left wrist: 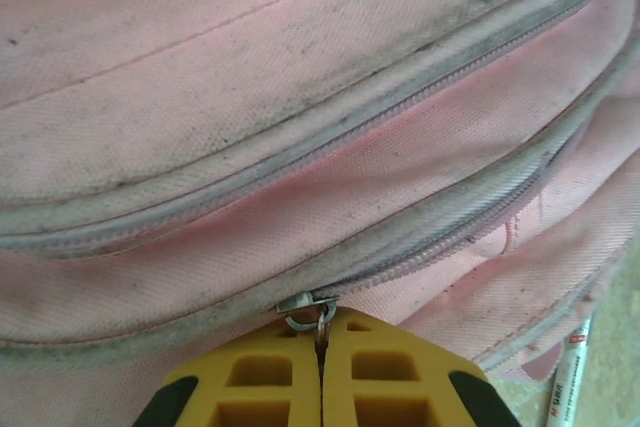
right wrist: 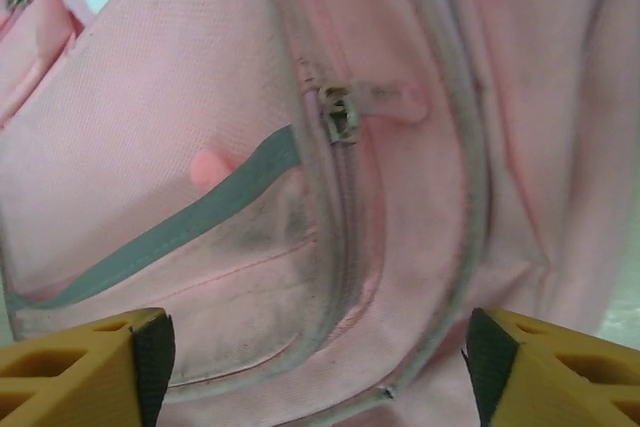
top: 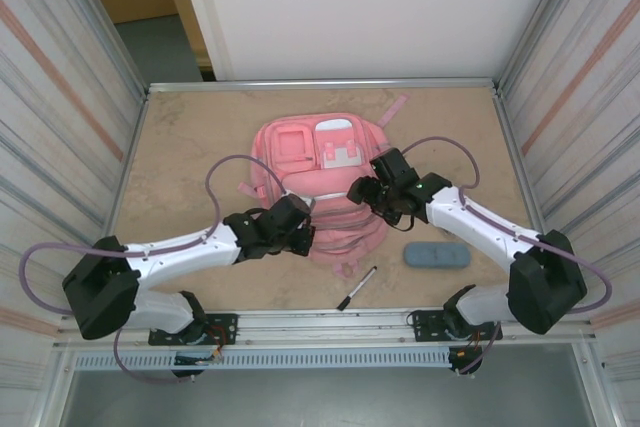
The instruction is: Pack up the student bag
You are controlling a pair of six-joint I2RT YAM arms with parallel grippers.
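Pinching a zipper pull (left wrist: 310,311) on the student bag (left wrist: 300,77), left gripper (left wrist: 322,345)

The student bag (top: 320,182) is lying flat at mid-table, front face up, its length running from 12 o'clock to 6 o'clock. Pink fabric with pale trim, showing grey grime along the seams. A white patch (top: 335,127) is sitting near the 12 o'clock end among small front pockets. One pink strap (top: 397,109) is trailing toward 1 o'clock. Two zips are curving across the 6 o'clock half, looking closed up close. A metal zip pull (left wrist: 308,309) is hanging from the nearer one. A grey band (right wrist: 180,222) is crossing the front panel.
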